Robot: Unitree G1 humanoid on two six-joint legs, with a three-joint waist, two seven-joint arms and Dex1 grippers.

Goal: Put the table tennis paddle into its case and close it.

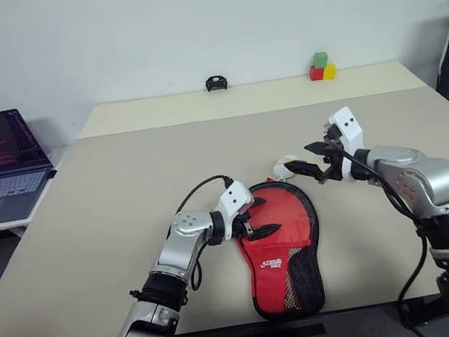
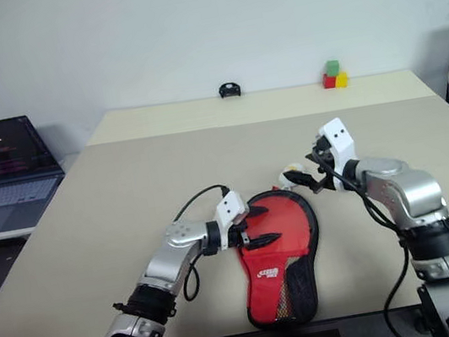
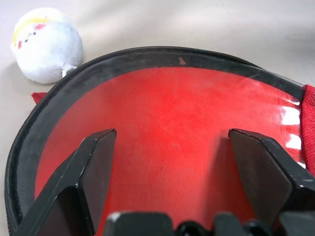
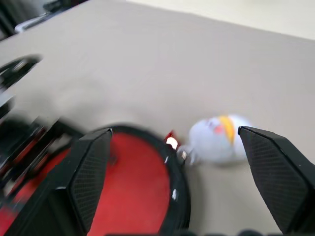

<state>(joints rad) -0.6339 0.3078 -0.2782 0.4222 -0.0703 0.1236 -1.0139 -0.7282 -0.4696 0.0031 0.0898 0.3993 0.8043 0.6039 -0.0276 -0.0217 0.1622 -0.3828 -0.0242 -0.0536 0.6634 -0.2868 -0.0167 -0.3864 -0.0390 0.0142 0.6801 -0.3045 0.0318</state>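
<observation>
A paddle-shaped soft fabric case (image 1: pixel 282 249), red with a white logo, a black mesh pocket and a black zipper rim, is seen lying near the front edge of the beige table (image 1: pixel 110 204), at its middle. In the left wrist view a smooth red rubber face (image 3: pixel 167 142) is framed by the black rim, so the table tennis paddle is judged to be inside already; its handle cannot be made out. The left gripper (image 1: pixel 257 223) is held wide open over the case's round end, nothing grasped. The right gripper (image 1: pixel 316 164) is likewise spread wide and empty, just beyond the rim, beside a small white-and-yellow ball (image 4: pixel 216 139) that appears tied to the zipper. The ball could be knocked aside, or the case dragged along if it is not pinned while the zipper is pulled.
</observation>
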